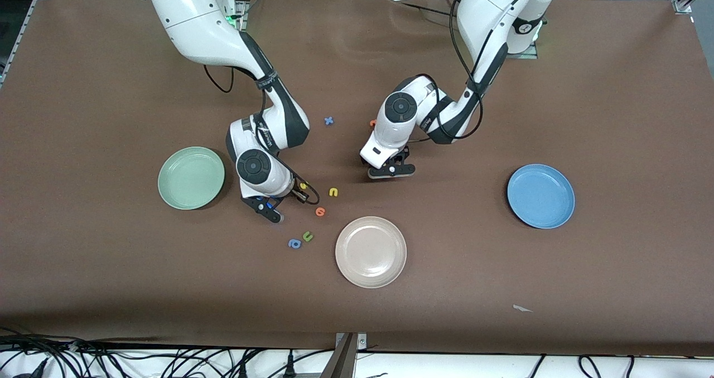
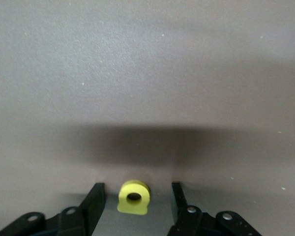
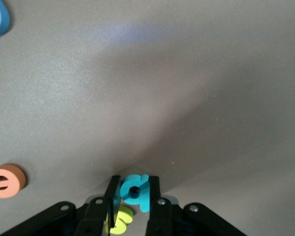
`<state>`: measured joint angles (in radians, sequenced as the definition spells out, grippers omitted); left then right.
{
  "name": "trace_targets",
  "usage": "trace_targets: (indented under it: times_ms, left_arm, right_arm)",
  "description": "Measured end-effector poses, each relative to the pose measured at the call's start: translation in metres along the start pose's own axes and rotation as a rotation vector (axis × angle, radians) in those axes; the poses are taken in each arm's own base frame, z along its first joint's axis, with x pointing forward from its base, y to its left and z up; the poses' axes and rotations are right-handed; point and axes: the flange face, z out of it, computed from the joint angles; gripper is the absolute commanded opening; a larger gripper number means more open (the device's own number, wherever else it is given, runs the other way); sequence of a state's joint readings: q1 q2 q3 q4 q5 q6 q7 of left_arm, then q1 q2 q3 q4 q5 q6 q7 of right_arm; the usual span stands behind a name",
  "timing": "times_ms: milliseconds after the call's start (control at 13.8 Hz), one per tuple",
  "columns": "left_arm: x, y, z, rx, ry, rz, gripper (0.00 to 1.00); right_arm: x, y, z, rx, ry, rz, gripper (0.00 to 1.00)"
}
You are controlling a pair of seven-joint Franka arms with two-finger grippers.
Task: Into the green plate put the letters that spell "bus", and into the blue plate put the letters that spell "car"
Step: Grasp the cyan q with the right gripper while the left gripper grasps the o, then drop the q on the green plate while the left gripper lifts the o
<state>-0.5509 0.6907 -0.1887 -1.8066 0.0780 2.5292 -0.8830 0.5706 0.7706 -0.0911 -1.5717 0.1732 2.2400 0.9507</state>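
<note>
Brown bench, both target plates bare: nothing sorted yet, all six letters left. Nearest the camera sit a beige plate (image 1: 371,251), a blue "a" (image 1: 294,243) and a green "u" (image 1: 308,236), the first two distractors. Right hand (image 3: 132,192) is down beside the green plate (image 1: 191,178), pinched shut on the teal "b" (image 3: 136,191), yellow "s" (image 3: 119,220) probably touching it. Left hand (image 2: 137,199), well short of the blue plate (image 1: 540,195), stands half-open astride the yellow "a" (image 2: 133,197), no contact visible.
</note>
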Motion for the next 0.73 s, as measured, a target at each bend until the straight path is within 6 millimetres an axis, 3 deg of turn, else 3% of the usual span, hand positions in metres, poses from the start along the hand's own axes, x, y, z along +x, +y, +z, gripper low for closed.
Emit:
trace_targets:
  times_ms: [218,509,727]
  left_arm:
    - [0.001,-0.001,0.000,0.002,0.001,0.000,0.29]
    - [0.002,0.003,-0.004,-0.005,0.008,-0.002,0.22]
    - [0.003,0.003,-0.004,-0.005,0.008,-0.005,0.17]
  right_arm:
    - [0.028,0.018,-0.019,-0.041,0.018,-0.081,0.14]
    - [0.086,0.082,-0.064,-0.149,-0.028,-0.236,0.14]
    - [0.120,0.141,-0.070,-0.191,-0.063,-0.312,0.14]
